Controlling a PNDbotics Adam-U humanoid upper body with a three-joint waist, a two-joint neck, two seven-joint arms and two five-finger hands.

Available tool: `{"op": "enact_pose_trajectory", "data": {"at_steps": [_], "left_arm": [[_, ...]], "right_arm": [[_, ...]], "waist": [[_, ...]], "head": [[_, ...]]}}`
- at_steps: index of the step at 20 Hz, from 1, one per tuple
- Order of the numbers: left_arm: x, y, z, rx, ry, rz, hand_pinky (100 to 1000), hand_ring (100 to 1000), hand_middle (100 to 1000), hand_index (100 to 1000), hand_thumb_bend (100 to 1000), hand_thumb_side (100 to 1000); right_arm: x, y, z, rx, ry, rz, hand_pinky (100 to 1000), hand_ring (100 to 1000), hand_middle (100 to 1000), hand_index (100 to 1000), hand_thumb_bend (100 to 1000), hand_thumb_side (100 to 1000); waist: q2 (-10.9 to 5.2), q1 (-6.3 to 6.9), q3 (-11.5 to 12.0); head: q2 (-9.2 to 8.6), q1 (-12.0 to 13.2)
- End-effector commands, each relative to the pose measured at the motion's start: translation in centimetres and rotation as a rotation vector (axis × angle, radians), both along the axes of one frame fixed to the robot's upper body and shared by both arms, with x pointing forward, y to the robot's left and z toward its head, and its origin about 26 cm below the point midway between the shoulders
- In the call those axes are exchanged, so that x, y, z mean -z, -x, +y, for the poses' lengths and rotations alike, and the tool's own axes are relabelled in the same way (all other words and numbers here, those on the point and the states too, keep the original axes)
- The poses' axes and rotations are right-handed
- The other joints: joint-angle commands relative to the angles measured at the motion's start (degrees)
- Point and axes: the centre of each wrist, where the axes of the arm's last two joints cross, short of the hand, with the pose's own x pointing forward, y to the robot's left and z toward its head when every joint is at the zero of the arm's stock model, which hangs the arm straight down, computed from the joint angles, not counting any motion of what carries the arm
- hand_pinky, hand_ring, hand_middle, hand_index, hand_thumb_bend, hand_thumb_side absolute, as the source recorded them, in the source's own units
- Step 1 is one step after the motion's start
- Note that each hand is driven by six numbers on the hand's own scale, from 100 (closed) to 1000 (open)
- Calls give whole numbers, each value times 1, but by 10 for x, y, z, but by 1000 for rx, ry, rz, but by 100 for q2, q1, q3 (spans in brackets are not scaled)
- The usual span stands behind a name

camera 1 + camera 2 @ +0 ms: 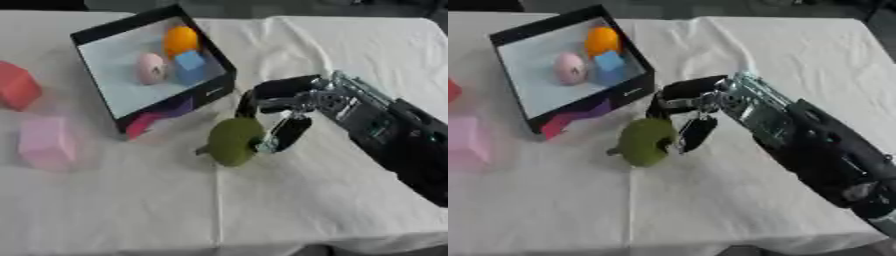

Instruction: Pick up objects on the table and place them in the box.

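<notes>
- I am at the pick-up step: my right hand (282,117) has reached the green pear-shaped fruit (234,141), which sits near the middle of the table (306,210), just off the box's near right corner.
- My fingers curl down over the far side of the fruit and the thumb (287,134) presses its right flank, so the hand is closed around it. I cannot tell whether it is off the cloth yet.
- Next, as I judge it, I must lift the fruit clear, carry it up and left over the black rim of the box (94,32), and let go above the pale floor.
- Inside, an orange ball (181,40), a pink one (150,68) and a blue cube (189,62) sit toward the right side; the left part is free.
- A red block (17,86) and a pink block (45,141) wait at the table's left edge.
- My left hand shows in neither view.
</notes>
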Motion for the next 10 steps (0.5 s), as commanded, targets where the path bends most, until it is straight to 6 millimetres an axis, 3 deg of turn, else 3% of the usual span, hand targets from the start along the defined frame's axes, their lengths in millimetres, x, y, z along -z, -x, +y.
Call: {"op": "enact_pose_trajectory", "data": {"at_steps": [1,4,10], "left_arm": [[-9,1,5,-5,-34,-10,940,894,769,771,100,715],[-9,2,5,-5,-38,-7,940,894,768,772,100,716],[-8,2,6,-4,-41,-2,940,895,767,772,100,716]], "right_arm": [[-28,8,-6,4,-32,-55,735,580,495,672,117,276],[-50,17,-7,-11,-54,-103,744,581,492,674,133,310],[-79,19,-3,4,-140,-150,745,568,479,667,100,292]], "waist": [[-71,-8,-13],[-93,-15,-31],[-101,-9,-46]], "head": [[30,-5],[30,-9],[30,-8]]}}
